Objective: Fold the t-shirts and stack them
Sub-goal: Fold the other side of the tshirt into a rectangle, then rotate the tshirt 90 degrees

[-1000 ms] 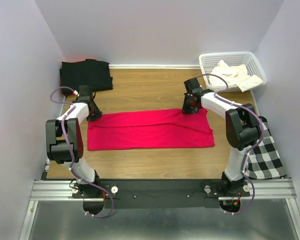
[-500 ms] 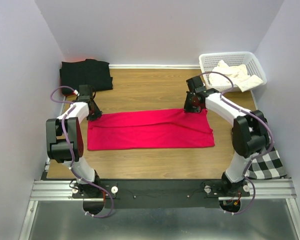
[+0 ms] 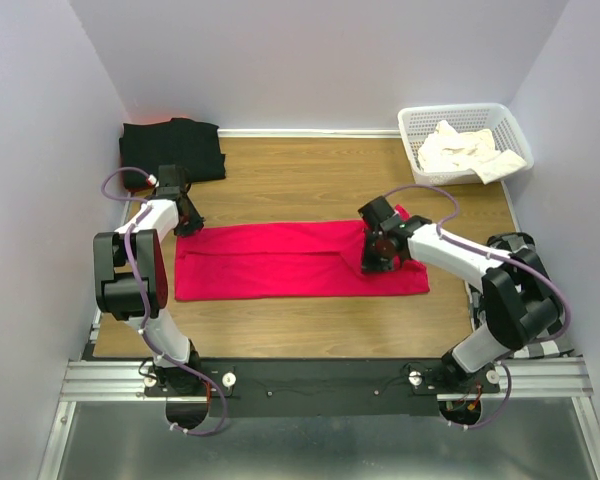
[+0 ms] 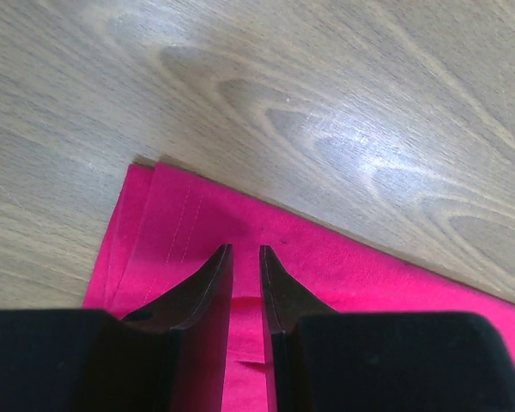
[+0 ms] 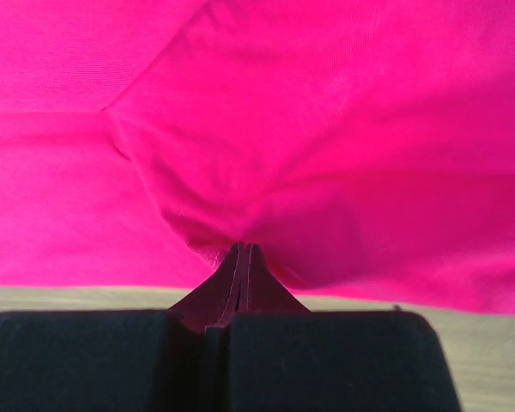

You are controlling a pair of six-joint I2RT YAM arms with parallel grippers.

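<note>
On the table [image 3: 300, 175], the red shirt [image 3: 270, 262] lies as a long band across the middle, running left to right. My right end effector [image 5: 242, 249] is pinched tight on the shirt's right end. In the wrist view the fingers are pressed together, with red cloth puckered and gathered at the tips. From above, that end is raised and doubled over onto the band, with a small red corner poking out behind the wrist.

The left end effector [image 4: 245, 251] sits over the shirt's far left corner, fingers pointing toward the doubled hem edge. There's only a thin slit between its fingers with red showing in it. Honestly I can't tell if it's got hold of the cloth or is just resting on it.

The black shirt [image 3: 172, 148] is folded in the far left corner of the table, well apart from the red one. The cream shirt [image 3: 462, 150] is crumpled in the basket [image 3: 420, 118] at the far right corner, with part of it spilling over the near rim.
</note>
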